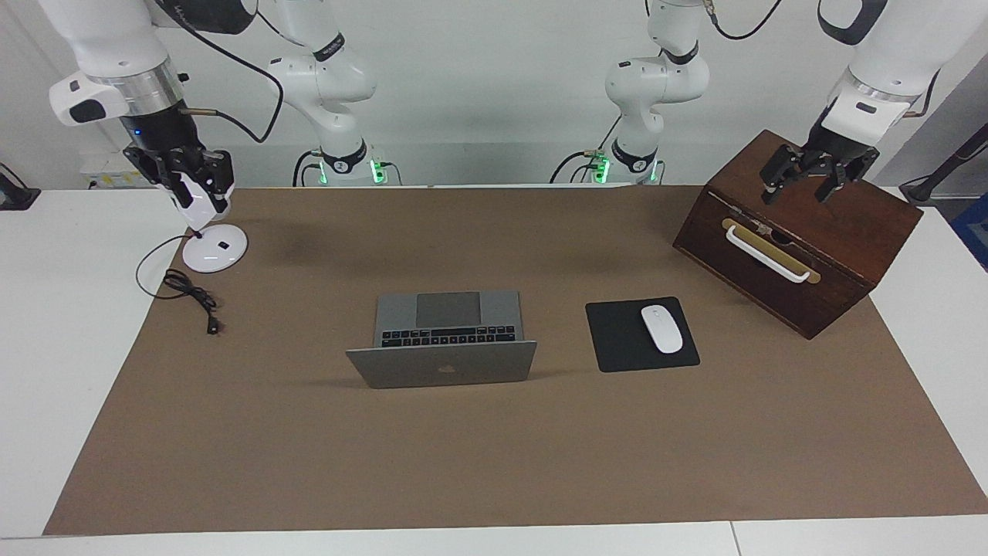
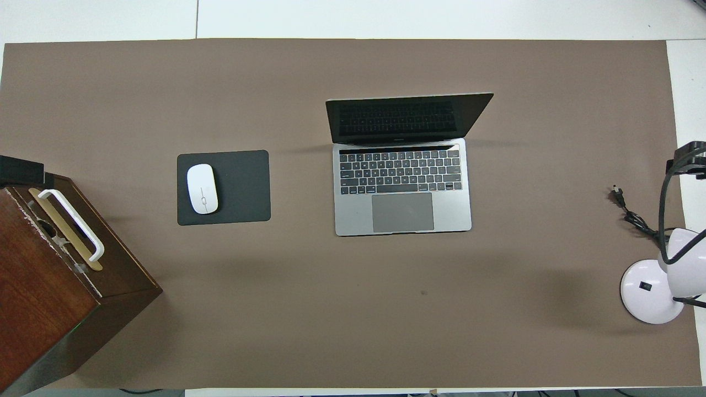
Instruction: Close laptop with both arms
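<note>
Open laptop (image 1: 442, 340) at the middle of the brown mat (image 1: 309, 463) on the table (image 1: 46, 347), lid upright and tilted back, keyboard and trackpad toward the robots. Beside it, toward the left arm's end, a black mouse pad (image 1: 621, 347) with a white mouse (image 1: 661, 328) on it; well apart from the laptop. Nearer the robots at that same end, a dark wooden box (image 1: 803, 232) with a white handle, set askew. Left gripper (image 1: 810, 181) over the box's top, jaws spread and released, grasping nothing. At the right arm's end, a white desk lamp (image 1: 214, 247) with a black cord coiled beside its base. Right gripper (image 1: 193, 181) over the lamp, jaws near the lamp's white head; cannot tell whether they are around it, or how tightly. Nothing between the laptop and the robots.
</note>
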